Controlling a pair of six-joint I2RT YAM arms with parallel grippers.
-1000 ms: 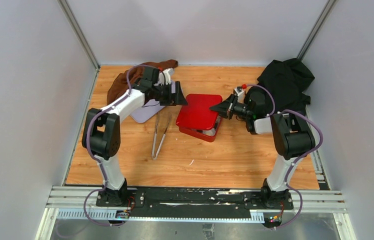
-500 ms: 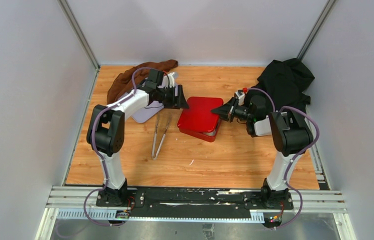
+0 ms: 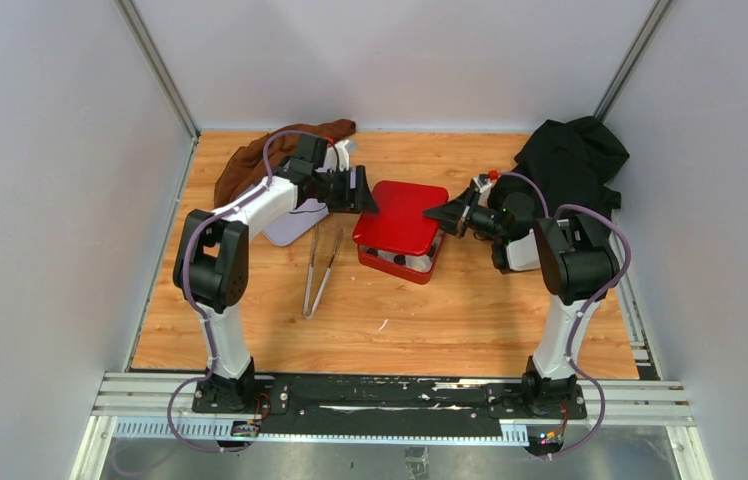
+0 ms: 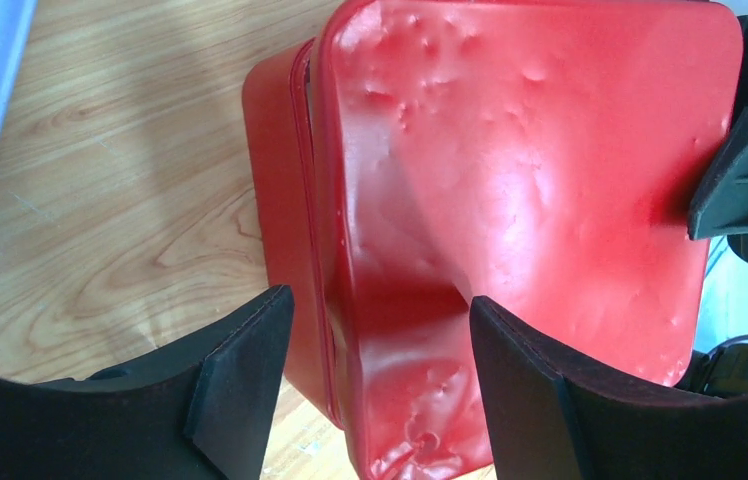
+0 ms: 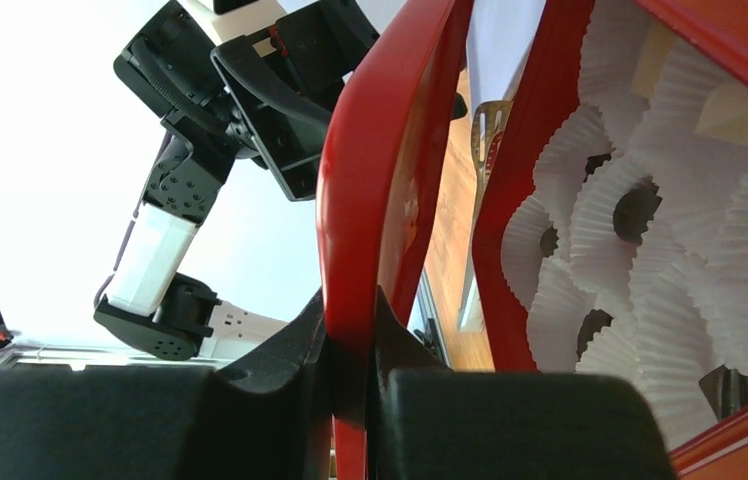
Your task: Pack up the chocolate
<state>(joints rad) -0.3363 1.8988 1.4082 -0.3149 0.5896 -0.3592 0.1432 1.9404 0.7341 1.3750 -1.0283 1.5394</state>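
left gripper (image 4: 380, 300): jaws apart, astride the red lid (image 4: 530, 150) edge, no squeeze visible | right gripper (image 5: 350, 345): jaws clamped on the lid's opposite rim, which stands raised off the box (image 5: 510, 200) | chocolate (image 5: 636, 212): dark pieces in white paper cups (image 5: 600, 140) inside the box, just beyond the right jaws

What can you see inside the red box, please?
White paper cups, several holding dark chocolate, show through the gap. The lid, pinched by the right gripper, covers the rest of the box.
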